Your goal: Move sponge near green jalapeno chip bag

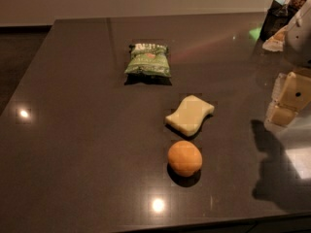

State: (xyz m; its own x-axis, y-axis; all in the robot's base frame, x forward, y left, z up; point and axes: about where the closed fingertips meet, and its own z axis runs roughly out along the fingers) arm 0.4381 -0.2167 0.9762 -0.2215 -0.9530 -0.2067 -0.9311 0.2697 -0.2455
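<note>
The robot's pale cream pincer [285,103] hangs over the right side of the dark glossy desk [73,130], at 3 o'clock from the desk's middle. It points downward and to the left. The right border of the view cuts through it, so only some blocky cream parts with one dark dot are visible. It is fully open, and it has hold of nothing. Above it, at about 2 o'clock, a white curved piece of the arm [301,28] is also cut off by the border. The dark shadow [272,164] of the pincer lies on the desk at 4 o'clock.

The pale yellow flat sponge with wavy sides [190,115] lies free on the desk near its middle, well apart from the pincer. The small crinkly green chip bag with white lettering [147,60] lies at 11 o'clock from the sponge, apart from it. The round orange fruit [184,158] sits just beside the sponge at 6 o'clock.

At the far right corner, some dark objects [274,18] are too blurred to name.
</note>
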